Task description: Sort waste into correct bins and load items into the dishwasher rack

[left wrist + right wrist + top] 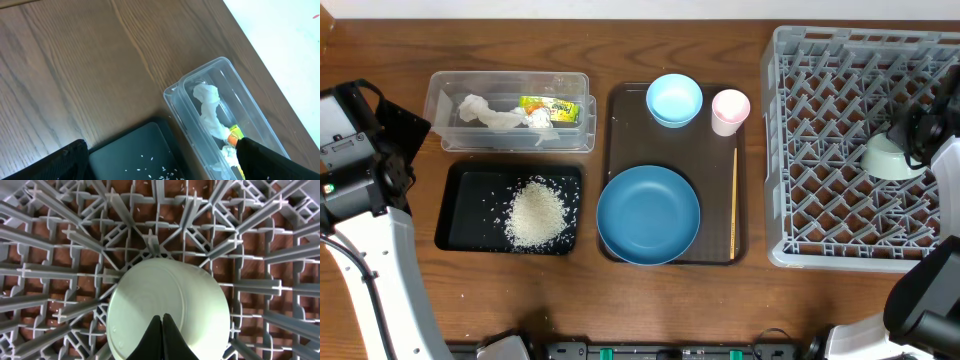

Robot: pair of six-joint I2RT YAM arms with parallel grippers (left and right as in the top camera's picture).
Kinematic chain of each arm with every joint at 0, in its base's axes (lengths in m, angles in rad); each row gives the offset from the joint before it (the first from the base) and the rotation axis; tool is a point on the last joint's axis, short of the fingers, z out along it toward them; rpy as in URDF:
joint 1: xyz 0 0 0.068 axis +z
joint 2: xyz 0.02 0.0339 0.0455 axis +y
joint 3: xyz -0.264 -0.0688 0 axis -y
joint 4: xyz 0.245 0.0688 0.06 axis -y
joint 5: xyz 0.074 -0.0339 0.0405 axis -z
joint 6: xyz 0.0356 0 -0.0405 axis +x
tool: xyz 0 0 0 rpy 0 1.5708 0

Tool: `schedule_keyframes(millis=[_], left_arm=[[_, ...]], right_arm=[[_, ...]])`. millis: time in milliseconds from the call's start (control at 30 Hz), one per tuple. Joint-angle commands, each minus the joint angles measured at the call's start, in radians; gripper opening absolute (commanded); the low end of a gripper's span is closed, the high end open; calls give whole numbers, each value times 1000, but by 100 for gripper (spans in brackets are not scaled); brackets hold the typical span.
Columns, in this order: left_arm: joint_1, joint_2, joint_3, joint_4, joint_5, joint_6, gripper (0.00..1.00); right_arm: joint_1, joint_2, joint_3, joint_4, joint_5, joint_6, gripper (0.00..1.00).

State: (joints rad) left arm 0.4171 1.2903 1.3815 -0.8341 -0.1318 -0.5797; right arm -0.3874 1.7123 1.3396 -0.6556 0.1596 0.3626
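Note:
The mint green bowl (892, 158) (170, 305) lies bottom-up in the grey dishwasher rack (820, 150) (75, 230). My right gripper (918, 135) (162, 317) hangs just above its base, shut with nothing between the fingers. My left gripper (395, 135) (162, 152) is open at the far left, over the corner where the clear tub (510, 75) (175, 95) meets the black tray (455, 200) (130, 145). Tissue (485, 112) (210, 107) and a yellow-green wrapper (550, 108) (235, 134) lie in the tub. Rice (537, 213) (165, 175) is heaped in the black tray.
A dark brown serving tray (620, 130) in the middle holds the dark blue plate (648, 214), light blue bowl (674, 98), pink cup (730, 108) and chopsticks (734, 200) along its right edge. The rack's upright pegs surround the mint bowl.

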Motion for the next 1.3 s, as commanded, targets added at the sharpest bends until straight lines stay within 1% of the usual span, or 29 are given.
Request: schedule_keyframes(millis=[0, 500, 1000, 1267], left_arm=[[5, 4, 10, -3, -11, -5, 96], [4, 4, 10, -3, -11, -5, 96], [5, 4, 10, -3, -11, -5, 96], [4, 4, 10, -3, -11, -5, 96]], right_arm=[[5, 9, -1, 10, 12, -4, 1], [5, 9, -8, -36, -13, -9, 1], [5, 20, -37, -33, -13, -8, 1], [3, -9, -34, -52, 72, -8, 1]])
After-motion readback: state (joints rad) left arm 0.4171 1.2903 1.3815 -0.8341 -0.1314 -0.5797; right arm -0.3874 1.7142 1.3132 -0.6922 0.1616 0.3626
